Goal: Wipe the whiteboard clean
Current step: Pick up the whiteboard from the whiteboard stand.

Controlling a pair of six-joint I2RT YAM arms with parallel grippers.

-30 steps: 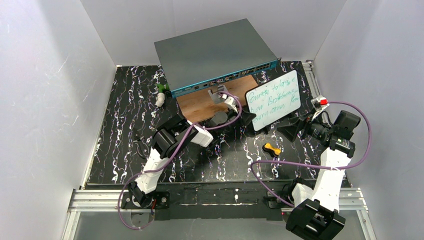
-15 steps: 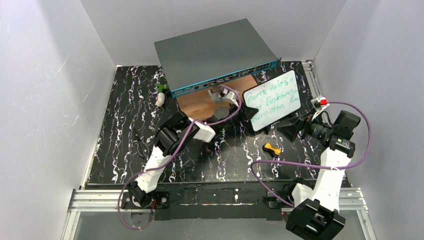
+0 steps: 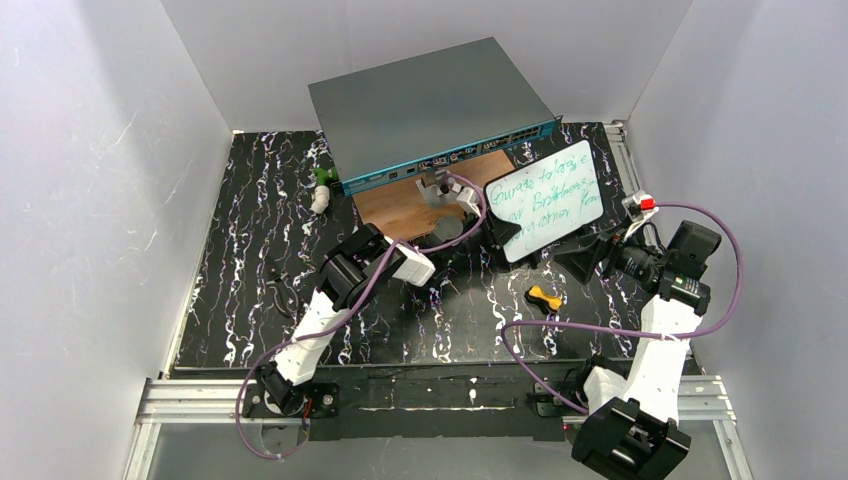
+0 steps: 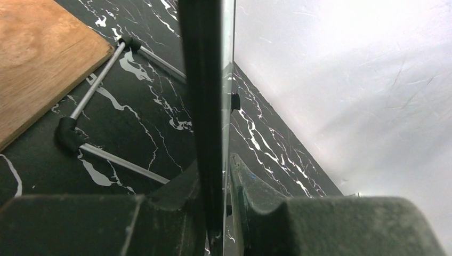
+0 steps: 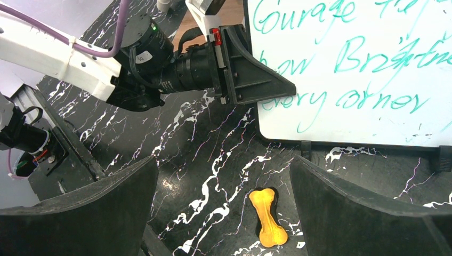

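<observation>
While propped up, whiteboard [image 3: 548, 200] edge pinched in left hand [image 3: 497, 230], right hand [image 3: 580, 260] wide open nearby.

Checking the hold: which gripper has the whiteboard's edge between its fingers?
The left gripper; the right gripper stands wide open, clear of the whiteboard.

Upper right of the right wrist view, the whiteboard [image 5: 352, 122] reads "Courage" in green on top and "every corner" on line three. The middle line opens "how", the rest unclear.
</observation>
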